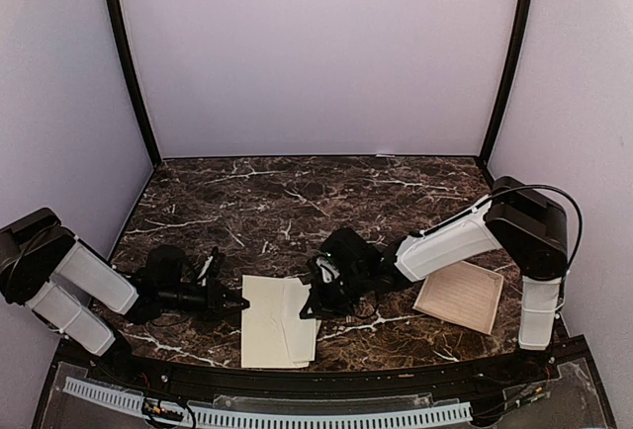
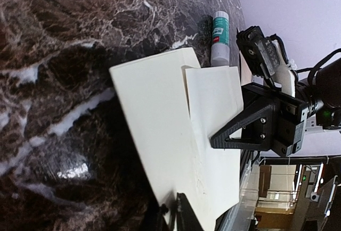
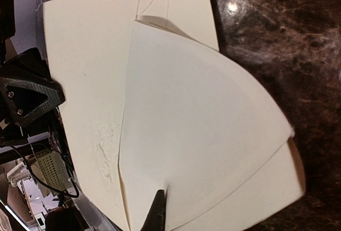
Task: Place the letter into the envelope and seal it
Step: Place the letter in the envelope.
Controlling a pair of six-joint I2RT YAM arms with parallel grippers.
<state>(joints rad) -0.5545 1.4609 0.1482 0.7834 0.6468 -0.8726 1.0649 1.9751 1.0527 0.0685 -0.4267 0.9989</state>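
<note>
The cream envelope [image 1: 267,322] lies at the near middle of the table. Its pointed flap [image 3: 202,119] is bowed up over the body, and a rough patch [image 3: 106,146] marks the face beside it. My left gripper [image 1: 237,302] is closing on the envelope's left edge; in the left wrist view its fingertips [image 2: 184,215] are at that edge of the envelope [image 2: 154,114]. My right gripper [image 1: 318,296] is shut on the flap; one fingertip [image 3: 158,209] lies on top and the other is hidden under the paper. No letter shows apart from the envelope.
A shallow tan tray with a raised rim [image 1: 460,296] lies at the right, near the right arm's base. A glue stick [image 2: 220,36] lies on the marble table [image 1: 297,202] just beyond the envelope. The table's front edge is close to the envelope.
</note>
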